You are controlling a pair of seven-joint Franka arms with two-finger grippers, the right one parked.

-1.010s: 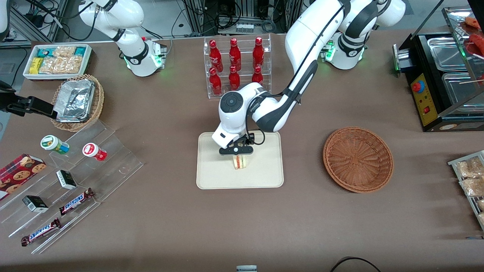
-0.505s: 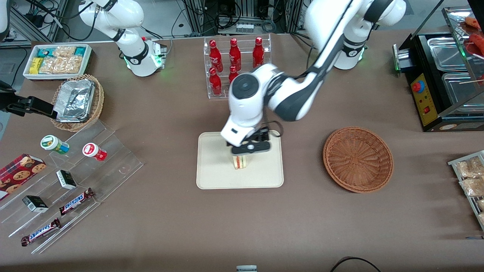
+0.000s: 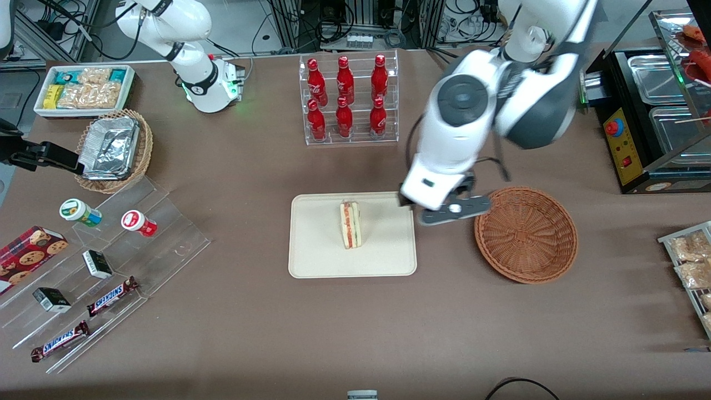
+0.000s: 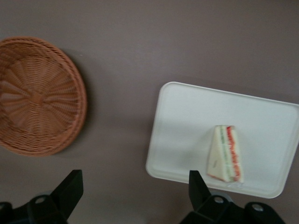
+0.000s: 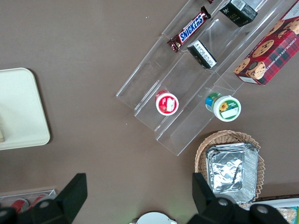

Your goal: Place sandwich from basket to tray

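The sandwich (image 3: 351, 224), a pale wedge with red and green filling, stands on the cream tray (image 3: 316, 250) near its middle. It also shows in the left wrist view (image 4: 225, 154) on the tray (image 4: 187, 121). The reddish-brown wicker basket (image 3: 525, 234) is empty and sits toward the working arm's end of the table; it shows in the left wrist view too (image 4: 35, 95). My gripper (image 3: 452, 214) hangs open and empty, raised above the table between the tray and the basket; in the wrist view (image 4: 135, 189) only bare table lies between its fingers.
A clear rack of red bottles (image 3: 347, 99) stands farther from the camera than the tray. A lighter basket with foil (image 3: 114, 149), a white bin of snacks (image 3: 83, 89) and clear stepped shelves with snack bars (image 3: 94, 266) lie toward the parked arm's end. A black appliance (image 3: 644, 116) stands at the working arm's end.
My gripper has let go of the sandwich, risen and moved off the tray toward the basket. The sandwich stays standing on the tray.
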